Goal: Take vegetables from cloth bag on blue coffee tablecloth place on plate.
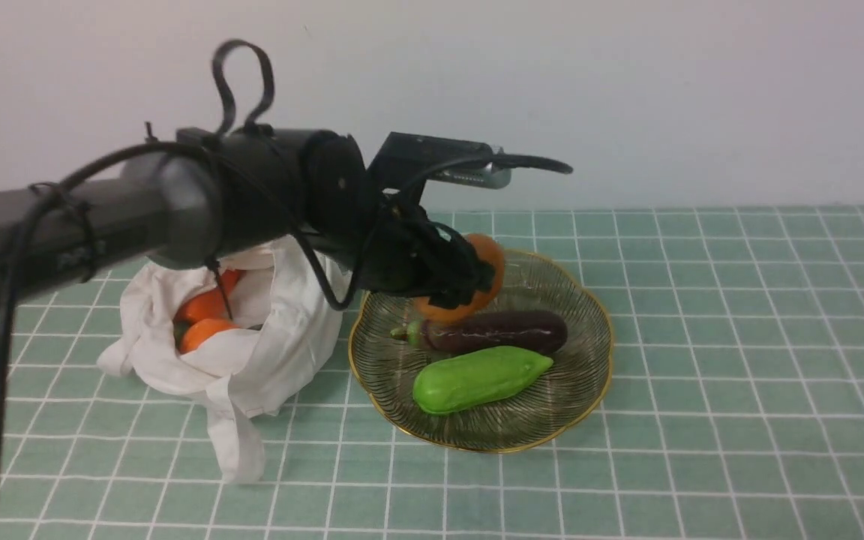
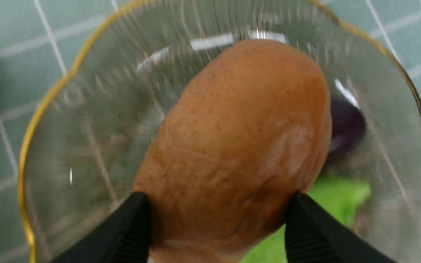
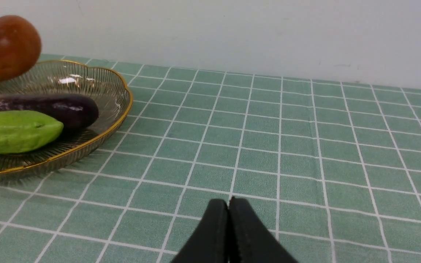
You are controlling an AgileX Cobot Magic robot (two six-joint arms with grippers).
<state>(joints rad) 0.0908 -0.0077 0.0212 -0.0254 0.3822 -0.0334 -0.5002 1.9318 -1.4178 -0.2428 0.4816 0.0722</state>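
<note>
Nothing to read here: no lettering, brand, number or sign on the cloth bag [image 1: 282,337], the plate [image 1: 578,379], the tablecloth [image 1: 739,337] or the left arm [image 1: 102,217].

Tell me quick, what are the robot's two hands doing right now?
Left gripper: shut on the potato, above the plate.
Right gripper: shut, holding nothing, over the tablecloth.

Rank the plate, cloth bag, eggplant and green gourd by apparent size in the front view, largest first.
1. The plate and cloth bag: largest, about alike.
2. The eggplant and green gourd: much smaller; eggplant slightly longer, gourd thicker and nearer the camera, so unsure.
</note>
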